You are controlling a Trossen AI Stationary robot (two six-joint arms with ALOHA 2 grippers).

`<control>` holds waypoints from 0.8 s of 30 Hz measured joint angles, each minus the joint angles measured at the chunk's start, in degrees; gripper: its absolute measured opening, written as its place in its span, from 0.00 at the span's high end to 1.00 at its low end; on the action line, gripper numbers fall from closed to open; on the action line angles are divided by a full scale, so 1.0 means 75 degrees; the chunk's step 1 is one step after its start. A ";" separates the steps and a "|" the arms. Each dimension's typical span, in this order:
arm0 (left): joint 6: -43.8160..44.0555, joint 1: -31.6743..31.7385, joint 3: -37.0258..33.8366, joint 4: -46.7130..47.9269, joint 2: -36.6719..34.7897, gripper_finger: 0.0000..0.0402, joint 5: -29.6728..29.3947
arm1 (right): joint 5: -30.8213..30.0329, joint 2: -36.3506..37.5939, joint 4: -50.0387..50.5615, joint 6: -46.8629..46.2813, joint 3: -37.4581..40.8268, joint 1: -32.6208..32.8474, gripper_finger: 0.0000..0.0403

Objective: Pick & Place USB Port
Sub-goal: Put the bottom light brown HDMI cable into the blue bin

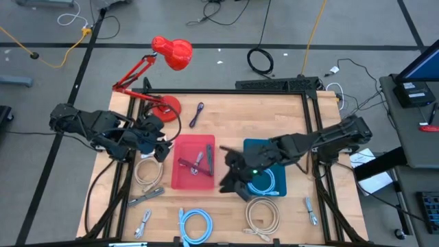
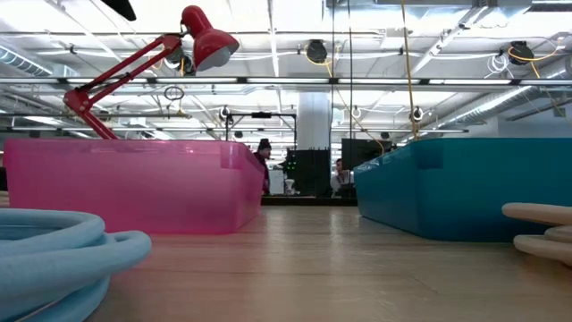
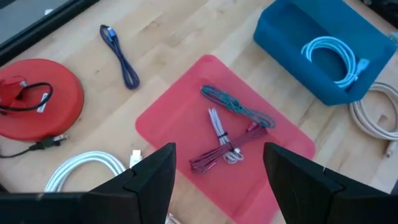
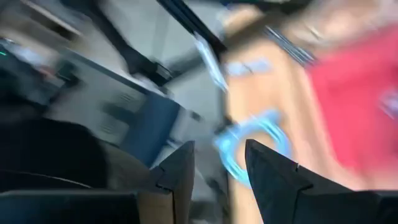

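Observation:
A pink tray (image 1: 184,178) at the table's middle holds a teal cable (image 3: 239,107), a maroon cable (image 3: 214,155) and a white one. Beside it, a blue bin (image 1: 274,149) holds a light blue coiled cable (image 3: 333,53). A dark blue USB cable (image 1: 197,113) lies loose on the wood beyond the tray. My left gripper (image 1: 159,146) hovers open by the tray's left edge, nothing between its fingers (image 3: 155,177). My right gripper (image 1: 225,181) hangs open above the gap between tray and bin, and the scene is blurred in its wrist view (image 4: 217,168).
A red desk lamp (image 1: 164,55) stands at the far left. A white coil (image 1: 147,171), a light blue coil (image 1: 195,223) and a beige coil (image 1: 263,216) lie along the near side, with small cables (image 1: 144,199) (image 1: 310,209) among them.

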State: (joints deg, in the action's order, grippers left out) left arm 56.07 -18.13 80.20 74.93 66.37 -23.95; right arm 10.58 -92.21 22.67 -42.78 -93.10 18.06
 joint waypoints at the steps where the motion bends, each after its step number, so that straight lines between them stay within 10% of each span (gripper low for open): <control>1: 0.0003 0.0000 0.0000 0.0006 0.0000 0.39 0.0000 | -0.0105 0.0034 0.0488 -0.0066 0.0000 0.0083 0.68; 10: 0.0016 0.0006 0.0000 0.0003 0.0063 0.39 -0.0005 | -0.0613 -0.0188 0.3715 -0.1618 0.0052 0.0929 0.70; 24: 0.0879 -0.0198 0.0000 -0.0547 0.0248 0.39 -0.0004 | -0.0624 -0.0198 0.1453 -0.3064 0.2235 0.2400 0.58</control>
State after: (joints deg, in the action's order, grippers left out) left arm 62.67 -19.62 80.20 70.83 68.23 -23.97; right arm 5.90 -93.69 33.57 -65.76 -76.34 36.06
